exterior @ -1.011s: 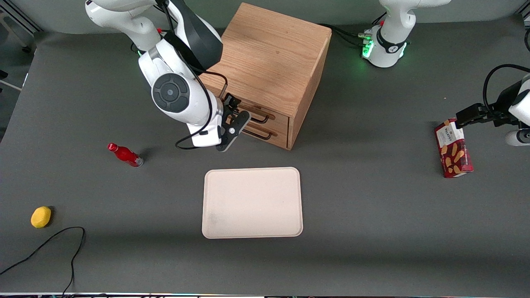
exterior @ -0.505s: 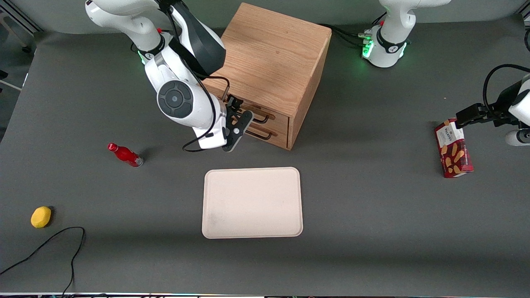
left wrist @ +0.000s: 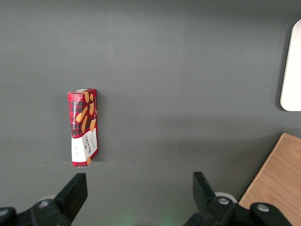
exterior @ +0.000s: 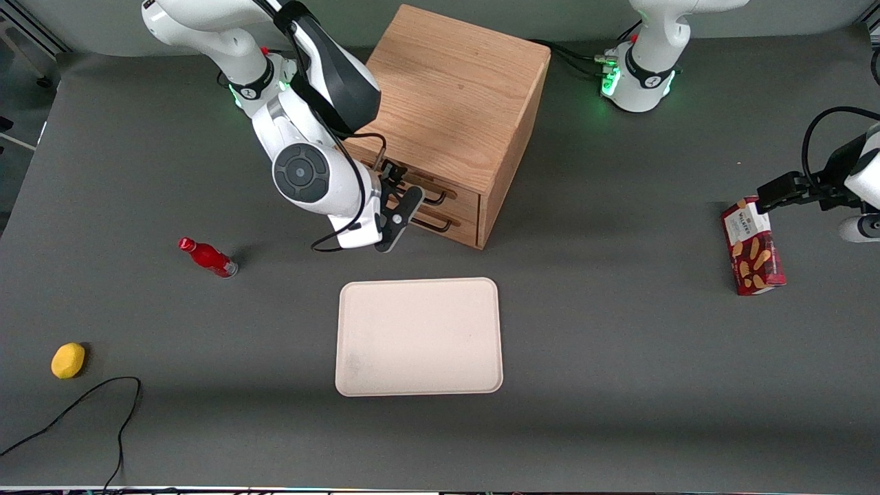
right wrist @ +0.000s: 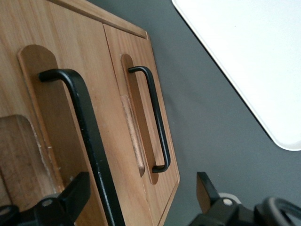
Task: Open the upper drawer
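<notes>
The light oak cabinet [exterior: 454, 96] stands in the middle of the table, its front turned toward the working arm. The upper drawer [exterior: 464, 198] is closed, and so is the bottom drawer [exterior: 462, 230]. In the right wrist view the upper drawer [right wrist: 110, 117] shows its long black handle [right wrist: 87, 127] running between my fingers. My gripper [exterior: 405, 187] is open right in front of the upper drawer's handle [exterior: 434, 197]. In the wrist view the gripper [right wrist: 141, 188] straddles that bar with nothing clamped. The bottom drawer's handle [right wrist: 157, 117] lies nearer the table.
A cream tray [exterior: 419, 337] lies in front of the cabinet, nearer the front camera. A red bottle [exterior: 207, 257], a yellow fruit [exterior: 68, 360] and a black cable [exterior: 82, 412] lie toward the working arm's end. A red biscuit box [exterior: 753, 246] lies toward the parked arm's end.
The arm has moved down a little at the cabinet front, bringing the open gripper closer onto the upper handle. Both drawers have stayed closed.
</notes>
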